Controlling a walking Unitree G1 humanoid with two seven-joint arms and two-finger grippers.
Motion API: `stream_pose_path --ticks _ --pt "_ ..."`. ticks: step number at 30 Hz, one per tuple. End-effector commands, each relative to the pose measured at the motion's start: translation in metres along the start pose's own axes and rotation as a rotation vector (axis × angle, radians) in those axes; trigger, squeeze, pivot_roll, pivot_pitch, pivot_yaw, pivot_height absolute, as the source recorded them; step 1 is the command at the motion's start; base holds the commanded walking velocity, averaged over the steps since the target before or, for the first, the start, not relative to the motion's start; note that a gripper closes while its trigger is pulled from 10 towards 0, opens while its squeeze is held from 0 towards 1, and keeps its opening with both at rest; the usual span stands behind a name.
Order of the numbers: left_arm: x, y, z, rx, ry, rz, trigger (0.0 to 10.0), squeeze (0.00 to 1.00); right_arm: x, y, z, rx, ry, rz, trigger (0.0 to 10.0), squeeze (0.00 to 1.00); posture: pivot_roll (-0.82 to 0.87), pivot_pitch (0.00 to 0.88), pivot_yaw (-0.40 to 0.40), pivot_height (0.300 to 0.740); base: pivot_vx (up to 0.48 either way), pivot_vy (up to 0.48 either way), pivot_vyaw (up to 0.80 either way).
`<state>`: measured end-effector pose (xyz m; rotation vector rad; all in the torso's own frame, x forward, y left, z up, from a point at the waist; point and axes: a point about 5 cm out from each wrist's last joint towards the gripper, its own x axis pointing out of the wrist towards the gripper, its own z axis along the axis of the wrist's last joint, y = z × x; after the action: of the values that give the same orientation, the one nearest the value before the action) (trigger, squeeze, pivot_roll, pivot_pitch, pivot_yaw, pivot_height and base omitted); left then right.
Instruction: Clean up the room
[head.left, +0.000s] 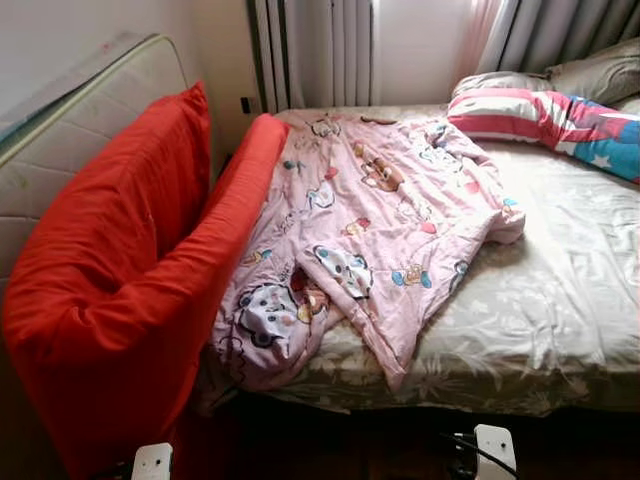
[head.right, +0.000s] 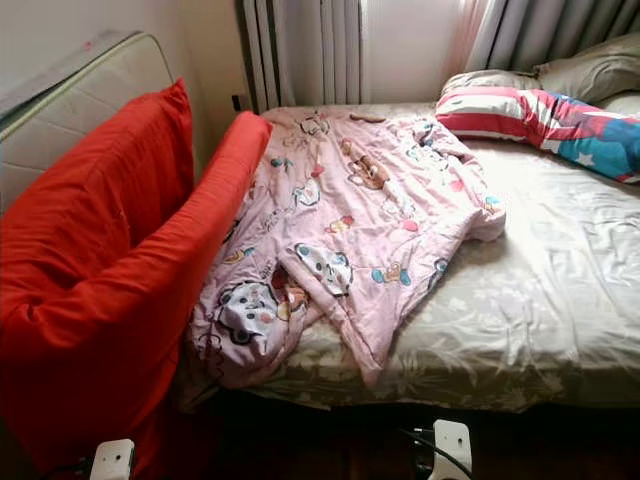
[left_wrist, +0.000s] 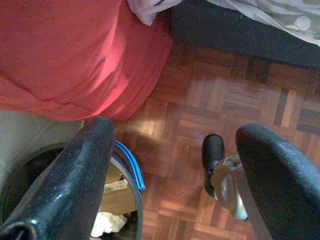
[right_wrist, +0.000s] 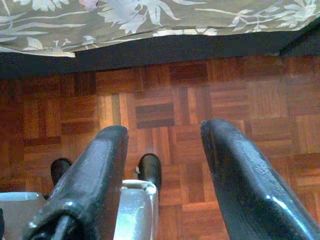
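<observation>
Far left, a pale mattress (head.left: 70, 120) on edge against the wall, a red quilt (head.left: 120, 280) slumped over it and down to the parquet floor (right_wrist: 170, 105); beside it, on the bed (head.left: 560, 320), a pink cartoon blanket (head.left: 350, 230) lies crumpled, long axis running near-left to far-right; striped pillow (head.left: 540, 118) far right. Left gripper (left_wrist: 175, 175) and right gripper (right_wrist: 165, 175) both hang low with fingers apart, empty. The blanket's near corner lies ahead and above, probably nearer the left arm.
</observation>
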<state>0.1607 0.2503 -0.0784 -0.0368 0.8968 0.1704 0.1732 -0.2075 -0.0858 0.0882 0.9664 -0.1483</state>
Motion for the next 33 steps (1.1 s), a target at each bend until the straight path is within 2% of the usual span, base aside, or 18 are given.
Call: stream_pose_path --ticks 1,14,19,23,28,33 --pt "0.000 0.001 -0.001 0.002 0.012 -0.003 10.0 0.00 0.000 0.004 -0.001 -0.009 0.004 0.008 10.0 0.00 0.01 0.000 0.053 0.740 0.000 0.000 0.00" --pt "-0.002 0.004 -0.006 0.000 0.017 -0.005 10.0 0.00 0.000 0.007 -0.001 0.007 -0.004 0.008 10.0 0.00 0.01 0.000 0.053 0.740 0.000 0.000 0.15" --pt "0.001 -0.007 0.000 0.002 0.011 -0.018 10.0 0.00 0.002 0.011 0.007 0.014 -0.016 0.009 10.0 0.00 0.01 0.000 0.052 0.740 0.048 0.000 0.00" --pt "0.002 -0.009 0.001 0.002 0.009 -0.020 10.0 0.00 0.002 0.012 0.007 0.014 -0.018 0.010 10.0 0.00 0.01 0.000 0.051 0.740 0.246 0.000 0.00" --pt "-0.004 0.009 -0.007 -0.006 0.019 -0.001 10.0 0.00 0.001 0.010 0.004 0.008 -0.020 0.009 10.0 0.00 0.01 0.000 0.050 0.740 0.278 0.000 0.00" --pt "-0.005 0.008 -0.011 -0.006 0.025 -0.002 10.0 0.00 0.001 0.008 0.003 0.012 -0.020 0.005 10.0 0.00 0.01 0.000 0.050 0.740 0.285 0.000 0.00"
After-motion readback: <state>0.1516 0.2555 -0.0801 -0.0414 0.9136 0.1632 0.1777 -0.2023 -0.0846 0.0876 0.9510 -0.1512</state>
